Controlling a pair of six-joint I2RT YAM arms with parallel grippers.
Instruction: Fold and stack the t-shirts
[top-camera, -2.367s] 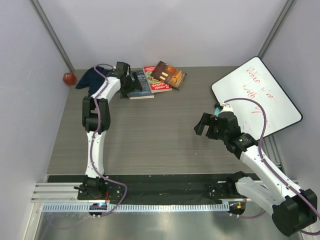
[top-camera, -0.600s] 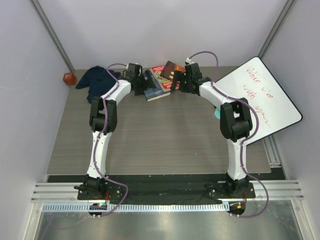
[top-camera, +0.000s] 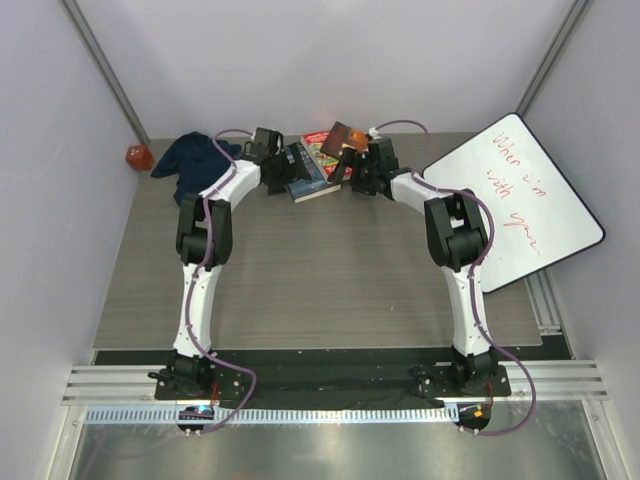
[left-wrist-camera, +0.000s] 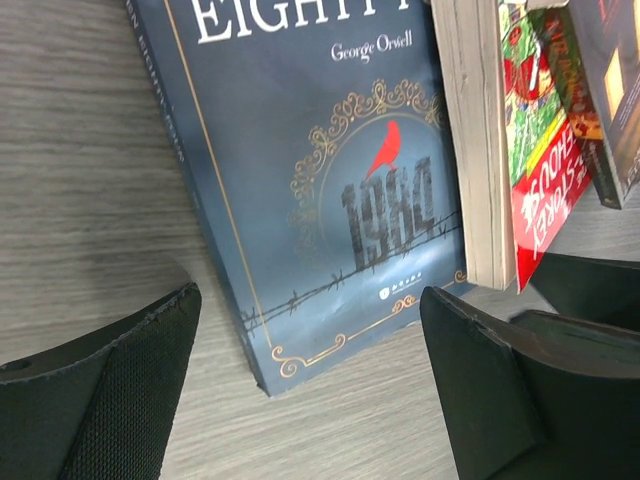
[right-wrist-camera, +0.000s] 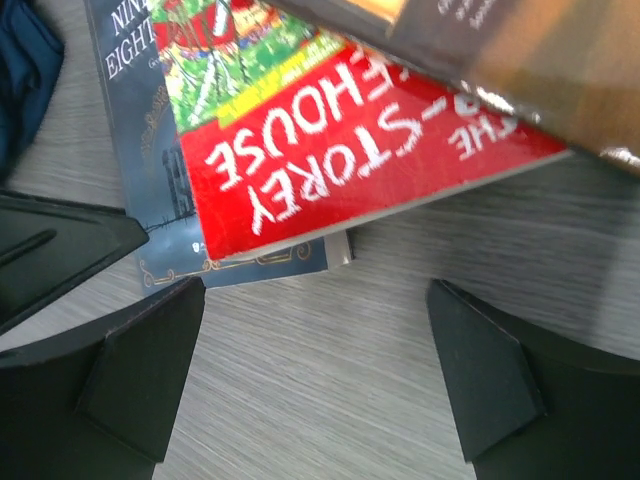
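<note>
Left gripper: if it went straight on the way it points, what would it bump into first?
Most likely the blue 1984 book, lying flat just ahead of the open left gripper; its near corner first, though depth is unclear.

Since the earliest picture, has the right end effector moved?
Yes. The right end effector went from beside the whiteboard farther back and left, to the books.

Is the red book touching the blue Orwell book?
Touching. The right wrist view shows the red book lying on the blue book, covering part of its cover with no gap.
</note>
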